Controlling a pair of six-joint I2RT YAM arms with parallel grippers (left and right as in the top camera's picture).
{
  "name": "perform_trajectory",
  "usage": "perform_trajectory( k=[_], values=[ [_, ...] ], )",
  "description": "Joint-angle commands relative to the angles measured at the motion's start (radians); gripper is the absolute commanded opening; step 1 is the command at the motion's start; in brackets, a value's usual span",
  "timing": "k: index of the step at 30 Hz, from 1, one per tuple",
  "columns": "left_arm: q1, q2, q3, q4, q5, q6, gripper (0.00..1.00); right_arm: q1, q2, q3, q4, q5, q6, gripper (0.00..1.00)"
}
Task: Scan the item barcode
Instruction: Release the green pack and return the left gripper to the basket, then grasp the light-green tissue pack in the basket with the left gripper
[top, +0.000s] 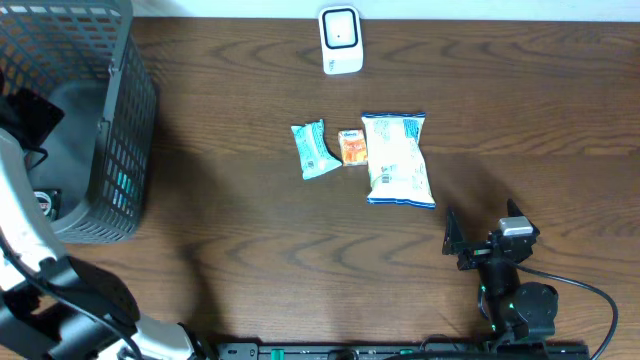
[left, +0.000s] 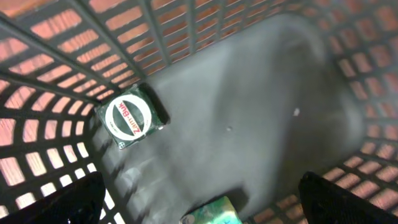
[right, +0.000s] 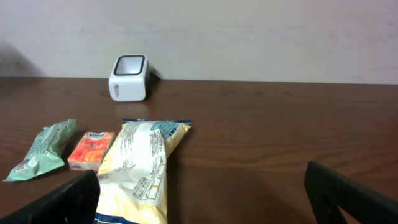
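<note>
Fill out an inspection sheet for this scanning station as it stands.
Surface: dark wooden table, no spills seen.
Job's things: white scanner at the far edge; teal pouch, small orange pack and large white bag side by side mid-table, none held.
Clutter: grey mesh basket at the left, holding a dark pack with a round label and a green packet.
Grippers: left pincer open and empty above the basket floor; right pincer open and empty, near the front edge, apart from the white bag.
Cables: black cable looping from the right arm.
Surroundings: pale wall behind the table.
</note>
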Motion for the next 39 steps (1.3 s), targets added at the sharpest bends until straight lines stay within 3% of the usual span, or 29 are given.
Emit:
perform_trajectory(
  k=[1,7,10,14,22,28,32,39],
  values=[
    [0.02,0.044,-0.002,-0.013,-0.017,-0.074,0.98,0.006,-0.005,-0.002,-0.003,0.001,0.006,0.99],
    [0.047,0.089,-0.006,-0.043,-0.005,-0.132,0.98,0.006,-0.005,-0.002,-0.003,0.001,0.006,0.99],
    [0.047,0.1,-0.006,-0.069,0.076,-0.119,0.98,0.006,-0.005,-0.002,-0.003,0.001,0.006,0.99],
    [0.045,0.109,-0.007,-0.071,0.185,-0.003,0.98,0.006,-0.005,-0.002,-0.003,0.001,0.006,0.99],
    [0.046,0.11,-0.007,-0.119,0.187,0.212,0.98,0.006,-0.005,-0.002,-0.003,0.001,0.006,0.99],
    [0.046,0.11,-0.007,-0.127,0.148,0.3,1.0,0.006,-0.005,-0.002,-0.003,0.001,0.006,0.99],
    [0.046,0.111,-0.007,-0.148,0.149,0.403,0.92,0.006,-0.005,-0.002,-0.003,0.001,0.006,0.99],
    [0.046,0.114,-0.012,-0.186,0.164,0.429,0.93,0.006,-0.005,-0.002,-0.003,0.001,0.006,0.99]
  ],
)
